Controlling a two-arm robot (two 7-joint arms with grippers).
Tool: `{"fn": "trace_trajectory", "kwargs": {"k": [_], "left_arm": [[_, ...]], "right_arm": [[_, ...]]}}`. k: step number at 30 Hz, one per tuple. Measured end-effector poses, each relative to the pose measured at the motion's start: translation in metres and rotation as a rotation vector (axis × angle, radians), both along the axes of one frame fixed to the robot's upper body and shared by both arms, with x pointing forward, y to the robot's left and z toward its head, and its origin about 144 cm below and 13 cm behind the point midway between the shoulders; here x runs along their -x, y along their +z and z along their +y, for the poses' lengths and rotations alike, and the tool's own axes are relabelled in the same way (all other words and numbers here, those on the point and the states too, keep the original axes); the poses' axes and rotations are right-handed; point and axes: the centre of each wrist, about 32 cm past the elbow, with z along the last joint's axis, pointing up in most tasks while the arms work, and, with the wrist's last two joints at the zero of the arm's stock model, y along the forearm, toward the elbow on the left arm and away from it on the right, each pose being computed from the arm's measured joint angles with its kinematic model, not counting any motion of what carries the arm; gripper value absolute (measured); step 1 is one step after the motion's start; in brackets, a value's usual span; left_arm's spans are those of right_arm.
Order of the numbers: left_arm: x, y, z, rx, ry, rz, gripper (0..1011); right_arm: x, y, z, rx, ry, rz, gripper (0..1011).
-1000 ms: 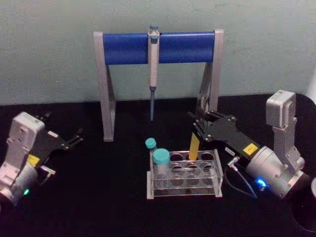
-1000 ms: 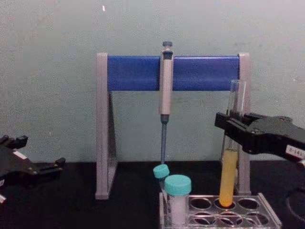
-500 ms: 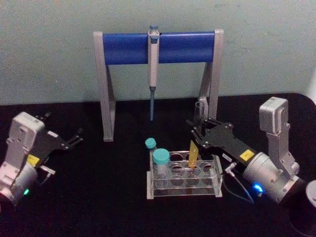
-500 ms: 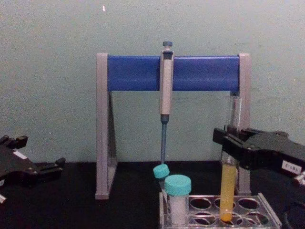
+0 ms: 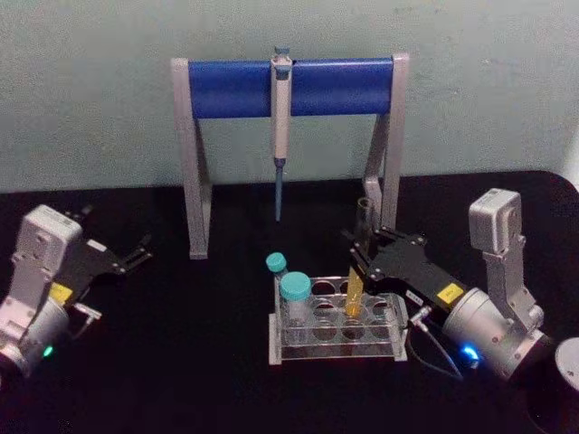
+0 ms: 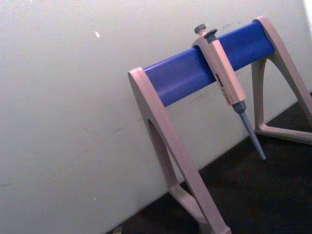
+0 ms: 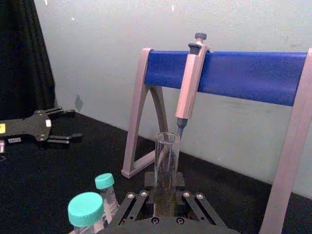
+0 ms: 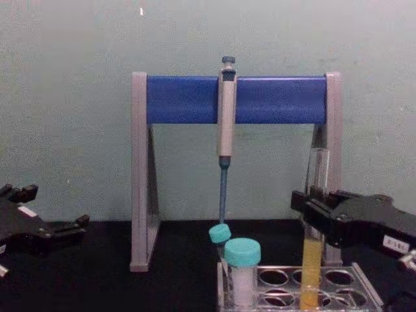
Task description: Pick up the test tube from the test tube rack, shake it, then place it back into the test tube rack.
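at the far left the left gripper [image 5: 139,253] sits low over the black table [image 5: 181,362], its two fingers apart and holding nothing; a small yellow sticker on its body is too small to read. behind stands the tall grey-and-blue pipette stand [image 5: 235,88] with a grey-blue pipette [image 5: 281,117] hanging from its bar. right of centre is the low clear plastic test tube rack [image 5: 336,351], with two teal-capped vials [image 5: 295,287] at its left end. the long clear glass test tube [image 5: 365,217], with yellow-orange liquid, stands nearly upright, its lower end down in a back-row hole. the right gripper [image 5: 360,260] is clamped on the tube's middle; the writing on its yellow and white labels is illegible.
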Motion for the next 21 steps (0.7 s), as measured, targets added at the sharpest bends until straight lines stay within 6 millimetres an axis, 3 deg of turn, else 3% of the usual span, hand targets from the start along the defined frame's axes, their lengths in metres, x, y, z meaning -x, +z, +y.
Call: {"fn": "trace_trajectory", "kwargs": {"k": [21], "left_arm": [[0.0, 0.0, 0.0, 0.0, 0.0, 0.0, 1009]], "right_arm": [[0.0024, -0.0097, 0.0018, 0.004, -0.008, 0.035, 232]]}}
